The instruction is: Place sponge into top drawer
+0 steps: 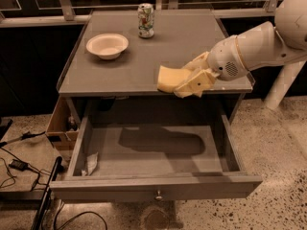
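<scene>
While around sponge point(168, 78), end effector point(188, 83) over top drawer point(144, 188).

We have a single view, set high in front of the worktop point(144, 66) and tilted down toward it. We look across the open top drawer point(158, 163) in the foreground to the worktop behind it. We stand at middling range: both fit whole, with floor point(283, 143) showing at either side. The tool point(192, 84), clasping the sponge point(169, 78), sits right of centre over the worktop's front edge.
</scene>
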Controlling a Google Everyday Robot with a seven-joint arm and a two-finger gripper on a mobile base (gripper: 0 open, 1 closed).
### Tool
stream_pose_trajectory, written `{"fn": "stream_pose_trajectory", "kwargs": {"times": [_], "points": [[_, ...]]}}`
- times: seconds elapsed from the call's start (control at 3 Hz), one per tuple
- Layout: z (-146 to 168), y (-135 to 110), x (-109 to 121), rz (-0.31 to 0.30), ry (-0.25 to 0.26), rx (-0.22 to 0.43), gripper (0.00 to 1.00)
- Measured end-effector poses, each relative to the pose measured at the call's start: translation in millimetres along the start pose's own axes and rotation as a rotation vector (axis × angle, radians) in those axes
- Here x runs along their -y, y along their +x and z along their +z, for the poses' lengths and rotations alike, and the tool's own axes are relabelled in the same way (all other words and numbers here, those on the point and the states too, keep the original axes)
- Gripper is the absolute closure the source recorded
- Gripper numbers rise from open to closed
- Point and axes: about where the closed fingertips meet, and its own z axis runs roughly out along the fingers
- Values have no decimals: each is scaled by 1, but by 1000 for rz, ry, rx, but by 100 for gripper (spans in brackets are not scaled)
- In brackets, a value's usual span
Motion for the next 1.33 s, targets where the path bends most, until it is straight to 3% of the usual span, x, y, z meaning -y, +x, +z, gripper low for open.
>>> {"fn": "stream_pose_trajectory", "kwargs": {"times": [0.33,0.67,1.0,1.33], "points": [[10,18,-17,-8,-13,-3,100],[41,66,-59,15,-55,6,100],[72,101,-84,-1,-75,28,100],[72,101,-84,-1,-75,28,100]]}}
